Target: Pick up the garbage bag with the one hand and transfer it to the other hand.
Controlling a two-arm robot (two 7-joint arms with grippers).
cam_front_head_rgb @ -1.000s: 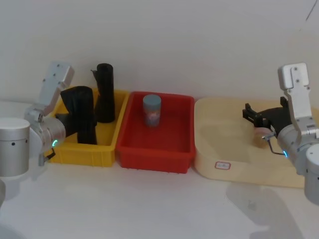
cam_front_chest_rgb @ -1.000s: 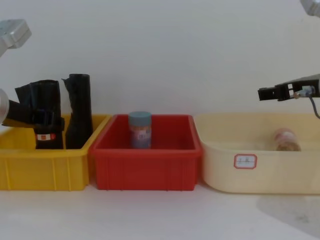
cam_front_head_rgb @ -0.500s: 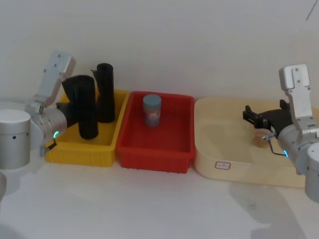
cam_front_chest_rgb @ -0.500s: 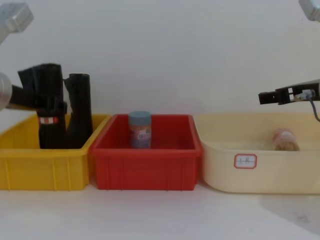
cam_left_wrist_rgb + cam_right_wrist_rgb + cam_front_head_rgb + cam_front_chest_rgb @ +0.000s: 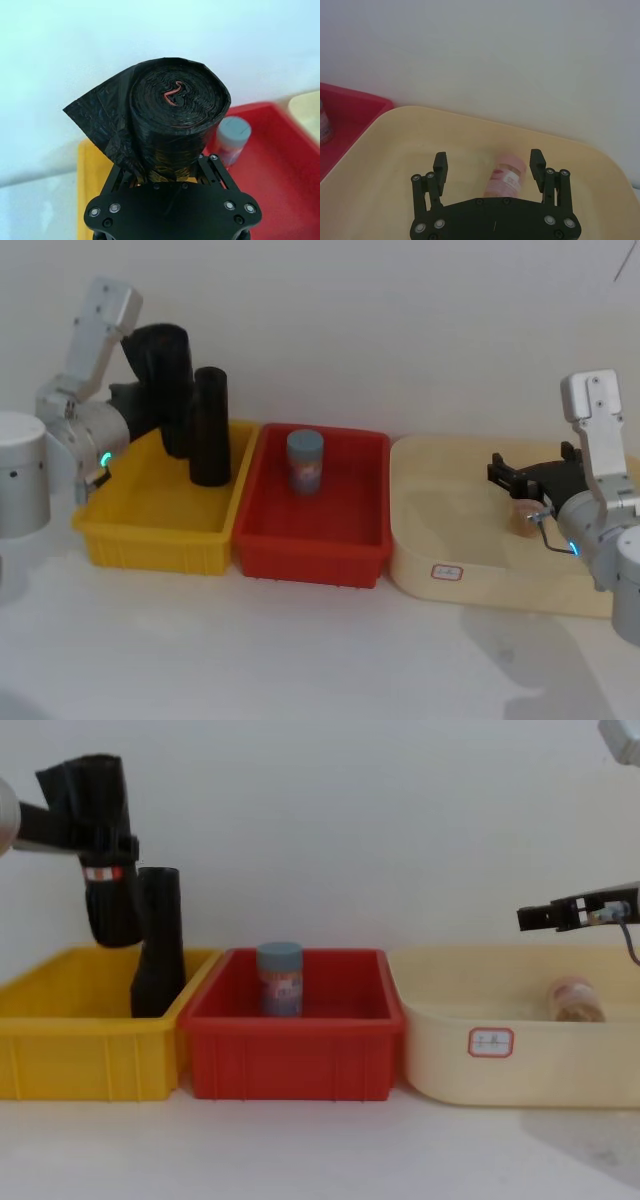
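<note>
Background: plain white wall behind a white table, with a yellow bin, a red bin and a cream tray in a row
Garbage bag: in the air over the yellow bin, close to upright, its lower end about level with the bin's rim; just beside it a second black roll stands in the bin
Left gripper: fingers closed on the bag from both sides, at about the white-and-red label band, in the upper half of the roll
Right gripper: over the cream tray, well apart from the bag, fingers spread wide with nothing between them; a pink bottle lies in the tray below
Other things: a blue-capped jar stands in the red bin
Weight: probably light, since thin film makes up the whole roll
Stiffness: tightly wound, so likely firm along its length, though the outer layers should give a little under a squeeze
Surface: glossy plastic, probably slippery against the finger pads
Loose part: a flap of film hangs free near the top end and would pull away or unwind if grabbed
Where to take hold: across the round body on the bare lower half, below the left fingers, leaving room for both grips
Risk: the roll sliding down through a light pinch at the handover
</note>
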